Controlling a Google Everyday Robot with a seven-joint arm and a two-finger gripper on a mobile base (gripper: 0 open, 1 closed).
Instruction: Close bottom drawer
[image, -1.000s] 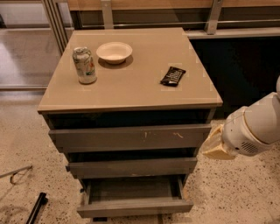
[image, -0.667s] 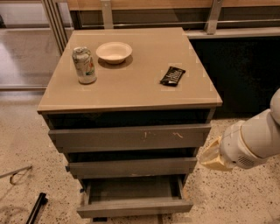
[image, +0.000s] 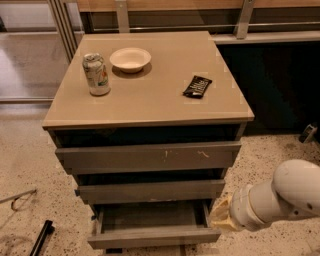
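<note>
The bottom drawer (image: 152, 237) is the slimmest grey front at the foot of the cabinet. It is pulled out, and its shallow grey box (image: 150, 216) shows empty inside. Above it sit the mid-width plain grey front (image: 150, 191) and the widest grey front with pale scratch marks (image: 147, 157). My gripper (image: 220, 218) is a tan tip at the end of the white arm (image: 280, 197), low at the right. It is just beside the open drawer's right front corner.
On the beige cabinet top (image: 150, 95) stand a soda can (image: 96, 74), a white bowl (image: 130, 59) and a dark snack bar (image: 197, 86). A black object (image: 42, 237) and a cable (image: 17, 200) lie on the speckled floor at the left.
My arm and gripper have moved down and a little left, from beside the top drawer to beside the bottom drawer's right corner. The drawers have not moved.
</note>
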